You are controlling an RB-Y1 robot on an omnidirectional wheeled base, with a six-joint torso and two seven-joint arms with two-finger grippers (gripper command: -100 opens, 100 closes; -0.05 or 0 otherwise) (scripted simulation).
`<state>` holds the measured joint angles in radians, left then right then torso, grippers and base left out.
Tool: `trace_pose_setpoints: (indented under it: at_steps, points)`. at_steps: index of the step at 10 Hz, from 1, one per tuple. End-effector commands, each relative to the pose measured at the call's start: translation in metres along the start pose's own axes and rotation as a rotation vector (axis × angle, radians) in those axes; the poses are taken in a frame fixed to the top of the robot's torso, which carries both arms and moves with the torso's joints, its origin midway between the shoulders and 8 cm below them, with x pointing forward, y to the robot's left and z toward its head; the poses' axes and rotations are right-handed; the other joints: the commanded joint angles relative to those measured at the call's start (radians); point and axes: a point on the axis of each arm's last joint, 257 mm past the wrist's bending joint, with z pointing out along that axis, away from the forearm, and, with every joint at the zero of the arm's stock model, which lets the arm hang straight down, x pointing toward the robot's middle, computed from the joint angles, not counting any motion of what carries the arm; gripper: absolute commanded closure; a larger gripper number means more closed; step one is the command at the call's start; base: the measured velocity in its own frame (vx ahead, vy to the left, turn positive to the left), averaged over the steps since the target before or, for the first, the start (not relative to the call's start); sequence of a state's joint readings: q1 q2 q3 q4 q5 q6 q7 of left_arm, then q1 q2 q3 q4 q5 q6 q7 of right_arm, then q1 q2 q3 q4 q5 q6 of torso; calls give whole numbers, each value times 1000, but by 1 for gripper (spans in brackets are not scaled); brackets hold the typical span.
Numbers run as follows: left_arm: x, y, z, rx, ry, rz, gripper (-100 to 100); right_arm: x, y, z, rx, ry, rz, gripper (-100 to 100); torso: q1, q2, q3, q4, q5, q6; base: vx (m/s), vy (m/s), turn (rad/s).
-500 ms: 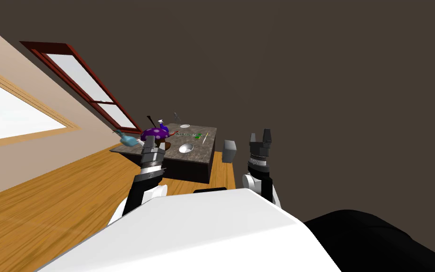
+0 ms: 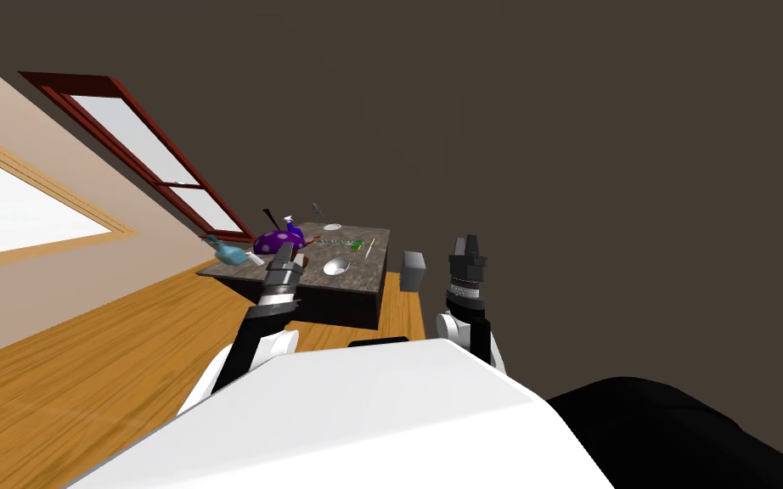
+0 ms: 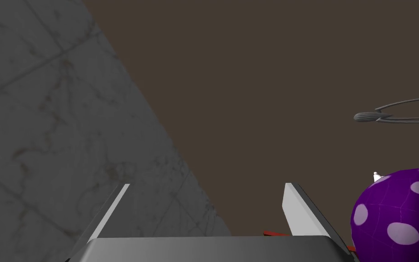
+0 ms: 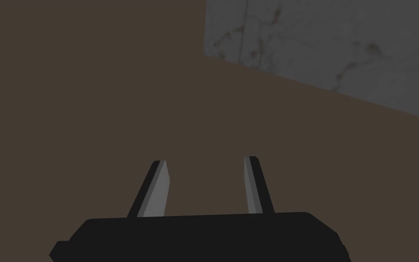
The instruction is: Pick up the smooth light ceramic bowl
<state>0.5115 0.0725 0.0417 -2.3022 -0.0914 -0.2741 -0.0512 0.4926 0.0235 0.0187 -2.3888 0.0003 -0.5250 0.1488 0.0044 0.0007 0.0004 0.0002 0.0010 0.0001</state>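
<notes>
- the bowl point(image 2: 335, 266), pale and smooth, sits on the dark stone table point(image 2: 356, 287), close to its near edge and toward the right end of that side.
- the left claw point(image 2: 289, 253) hangs over the near part of the table, just beside the bowl on its left, and is not touching it.
- in the left wrist view the left claw point(image 3: 207, 184) has its two fingers spread wide apart. a marbled grey surface lies beyond one finger, and a purple ball with pale spots point(image 3: 397, 214) sits close beside the other.
- a thin wire tool point(image 3: 388, 114) shows past the purple ball. what it rests on cannot be told.
- in the head view the purple ball point(image 2: 278, 241) stands on the table just behind the left claw. a teal bottle point(image 2: 228, 251) is at the table's left end, and a small white dish point(image 2: 332, 227) lies near the far edge.
- a grey box point(image 2: 414, 270) stands on the wooden floor point(image 2: 84, 373) against the table's right side.
- the right claw point(image 2: 469, 244) is raised to the right of the grey box, well apart from the bowl. in its wrist view the right claw point(image 4: 206, 159) has its fingers standing apart, gripping nothing.
</notes>
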Motion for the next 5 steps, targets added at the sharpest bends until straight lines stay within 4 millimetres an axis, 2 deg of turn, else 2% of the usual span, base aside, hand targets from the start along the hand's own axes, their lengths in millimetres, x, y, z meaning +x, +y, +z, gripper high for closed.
trace_pose_setpoints:
  at_steps: [1,5]
  points:
    - [7,4,6,-20,33,9,-100,0,0,0,0,0,0,0,0,0,0,0,0,0,-20,66,-62]
    - [18,15,14,-75,66,14,-100,0,0,0,0,0,0,0,-2,0,0,0,0,0,-13,43,-37]
